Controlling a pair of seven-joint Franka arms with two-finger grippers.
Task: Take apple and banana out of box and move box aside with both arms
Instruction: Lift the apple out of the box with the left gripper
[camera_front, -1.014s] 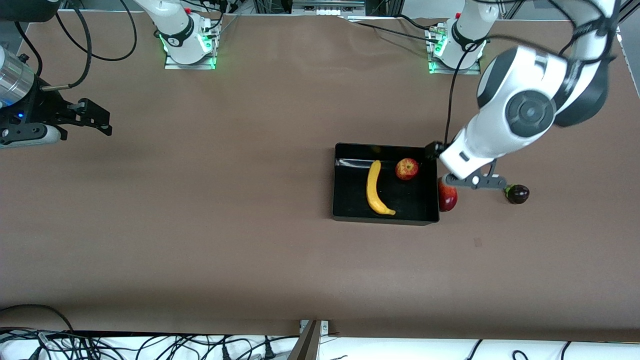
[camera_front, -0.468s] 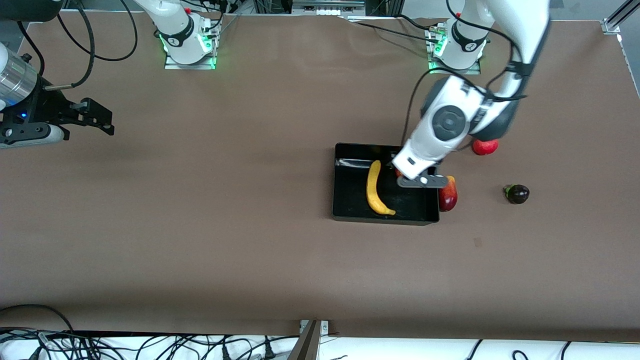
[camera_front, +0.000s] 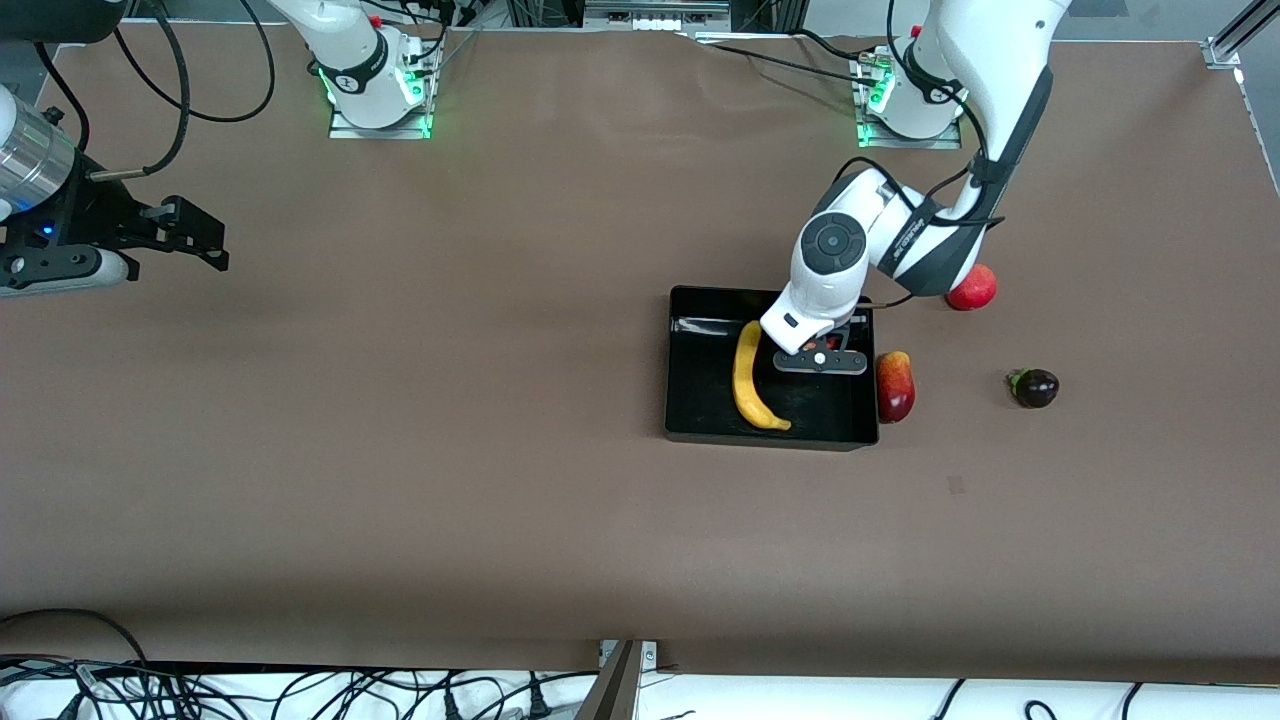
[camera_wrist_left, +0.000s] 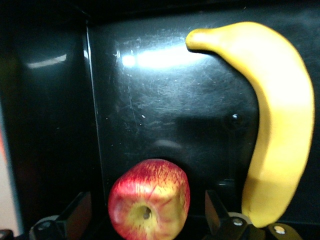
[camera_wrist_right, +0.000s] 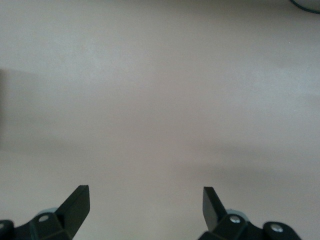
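Apple between wide-spread left gripper fingers — ungripped

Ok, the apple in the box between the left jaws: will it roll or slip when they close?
The apple looks round and smooth-skinned, so it may roll on the glossy box floor if nudged off-center. It looks firm, so it probably won't deform. The open left gripper straddles it evenly, which should limit slipping.

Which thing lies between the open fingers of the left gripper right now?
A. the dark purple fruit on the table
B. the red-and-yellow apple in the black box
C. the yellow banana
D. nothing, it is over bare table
B: in the left wrist view the apple sits between the open fingers of the left gripper, inside the box.
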